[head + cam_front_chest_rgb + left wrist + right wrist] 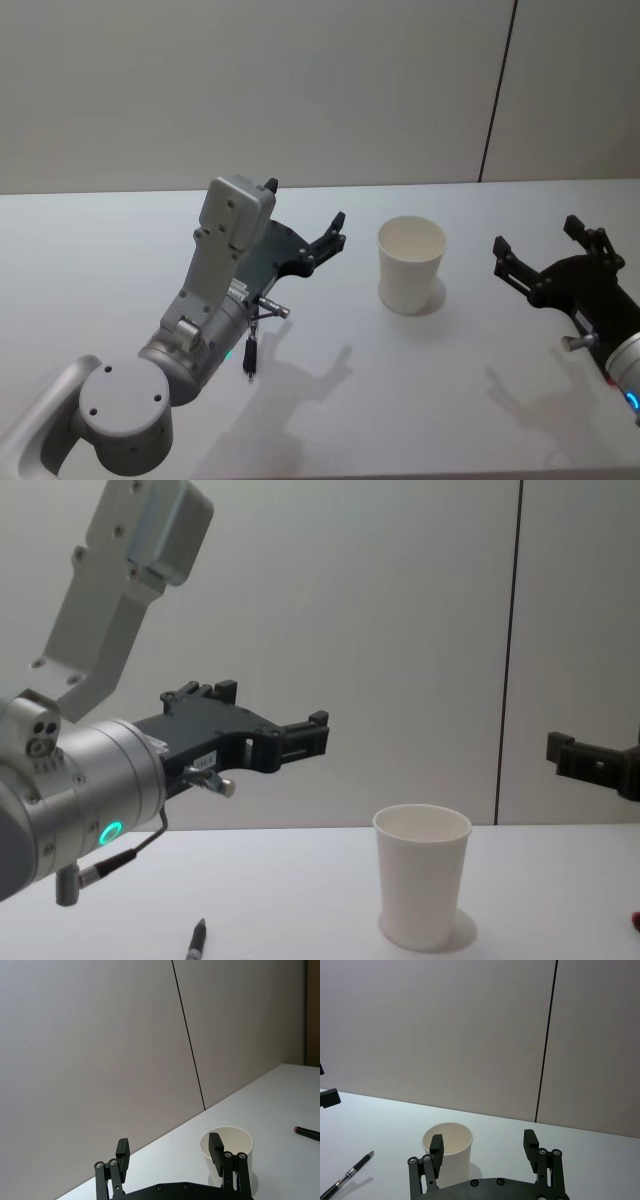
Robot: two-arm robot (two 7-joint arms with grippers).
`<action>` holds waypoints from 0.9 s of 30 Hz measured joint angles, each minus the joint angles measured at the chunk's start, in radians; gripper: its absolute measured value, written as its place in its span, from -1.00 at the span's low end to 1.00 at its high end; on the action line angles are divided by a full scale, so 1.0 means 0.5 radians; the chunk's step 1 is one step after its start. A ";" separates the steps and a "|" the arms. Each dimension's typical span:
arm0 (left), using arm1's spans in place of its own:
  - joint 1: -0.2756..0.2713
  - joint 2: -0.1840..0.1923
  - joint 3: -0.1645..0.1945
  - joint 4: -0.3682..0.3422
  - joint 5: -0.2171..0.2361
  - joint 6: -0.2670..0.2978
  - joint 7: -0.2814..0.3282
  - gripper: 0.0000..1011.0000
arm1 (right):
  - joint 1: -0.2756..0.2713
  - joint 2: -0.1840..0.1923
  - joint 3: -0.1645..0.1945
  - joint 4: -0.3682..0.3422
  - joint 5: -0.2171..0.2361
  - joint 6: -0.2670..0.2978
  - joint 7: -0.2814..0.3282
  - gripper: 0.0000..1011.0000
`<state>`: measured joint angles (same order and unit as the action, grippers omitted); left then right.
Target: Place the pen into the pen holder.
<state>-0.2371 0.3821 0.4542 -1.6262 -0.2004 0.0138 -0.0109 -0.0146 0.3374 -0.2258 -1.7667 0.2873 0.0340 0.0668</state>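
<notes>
This looks like a bare robotics lab or test room. A smooth, plain white table [120,260] meets flat, unmarked grey wall panels [250,90] at its far edge. One thin dark vertical seam [498,90] splits the panels, and a grey metal robot arm [215,290] reaches over the table's left side.

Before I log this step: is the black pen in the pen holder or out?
Out: the black pen lies on the table, apart from the pen holder.
</notes>
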 joint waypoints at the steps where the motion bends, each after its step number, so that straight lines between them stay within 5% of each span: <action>1: 0.000 0.000 0.000 0.000 0.000 0.000 0.000 0.99 | 0.000 0.000 0.000 0.000 0.000 0.000 0.000 0.98; 27: 0.000 0.000 0.000 0.000 0.000 0.000 0.000 0.99 | 0.000 0.000 0.000 0.000 0.000 0.000 0.000 0.98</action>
<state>-0.2371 0.3821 0.4542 -1.6262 -0.2004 0.0139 -0.0109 -0.0146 0.3375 -0.2258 -1.7668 0.2873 0.0340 0.0668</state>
